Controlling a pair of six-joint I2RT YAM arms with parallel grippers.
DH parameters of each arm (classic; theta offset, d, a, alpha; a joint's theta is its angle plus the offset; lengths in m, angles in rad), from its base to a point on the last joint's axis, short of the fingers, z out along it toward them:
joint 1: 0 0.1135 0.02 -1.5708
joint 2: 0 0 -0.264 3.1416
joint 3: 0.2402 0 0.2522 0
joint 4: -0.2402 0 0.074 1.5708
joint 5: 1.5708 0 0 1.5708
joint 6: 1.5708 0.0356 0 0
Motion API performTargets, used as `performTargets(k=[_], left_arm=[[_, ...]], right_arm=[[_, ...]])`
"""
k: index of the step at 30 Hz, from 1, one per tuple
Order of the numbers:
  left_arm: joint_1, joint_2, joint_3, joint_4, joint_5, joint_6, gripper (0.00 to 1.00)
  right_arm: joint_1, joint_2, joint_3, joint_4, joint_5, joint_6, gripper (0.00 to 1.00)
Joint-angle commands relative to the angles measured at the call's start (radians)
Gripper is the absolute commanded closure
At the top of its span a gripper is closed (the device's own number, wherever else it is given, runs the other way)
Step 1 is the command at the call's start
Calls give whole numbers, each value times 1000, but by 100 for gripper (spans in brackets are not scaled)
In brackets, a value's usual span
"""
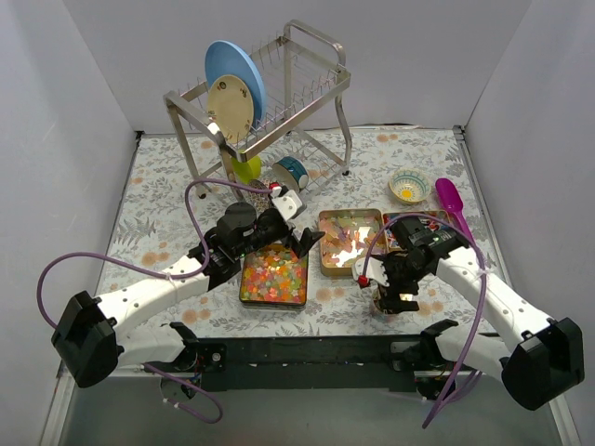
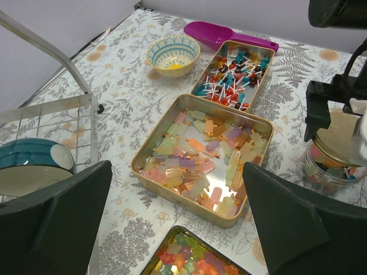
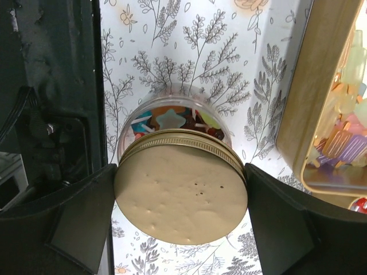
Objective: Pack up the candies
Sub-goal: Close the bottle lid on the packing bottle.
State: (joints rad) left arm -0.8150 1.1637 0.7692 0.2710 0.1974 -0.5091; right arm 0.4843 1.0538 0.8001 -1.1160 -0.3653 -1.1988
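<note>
Three open gold tins hold the candies: small star-shaped bits (image 1: 272, 275), also at the bottom of the left wrist view (image 2: 195, 260); translucent popsicle-shaped gummies (image 1: 349, 242) (image 2: 200, 154); red, blue and dark lollipops on white sticks, partly hidden by the right arm in the top view. My left gripper (image 1: 299, 232) (image 2: 178, 229) is open and empty above the star tin's far edge. My right gripper (image 1: 395, 299) (image 3: 180, 212) is shut on the round gold lid (image 3: 180, 192), held tilted just over a clear jar (image 3: 178, 121) (image 2: 330, 166) with mixed candies in it.
A purple scoop (image 1: 453, 200) (image 2: 215, 34) and a small patterned bowl (image 1: 408, 187) (image 2: 172, 54) lie at the back right. A metal dish rack (image 1: 270, 102) with plates stands at the back, a teal bowl (image 1: 291, 171) under it.
</note>
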Motion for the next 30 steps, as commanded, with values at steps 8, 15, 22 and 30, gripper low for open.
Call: performTargets(k=[8,15,22,30], left_arm=[[-6,-48,-27,-26,-16,-8,2],[-4,-45,-34,-21,-15,-11,2],[-6,-59,-51,-36,31,-43,2],[-110,-157,-336,172,85,-114,2]], right_arm=[[103,32,-50,24,-20,2,30],[129,70,-56,62,20,27,30],[131,110,-68,22,12,21,29],[131,74,-114,41,-3,73,24]])
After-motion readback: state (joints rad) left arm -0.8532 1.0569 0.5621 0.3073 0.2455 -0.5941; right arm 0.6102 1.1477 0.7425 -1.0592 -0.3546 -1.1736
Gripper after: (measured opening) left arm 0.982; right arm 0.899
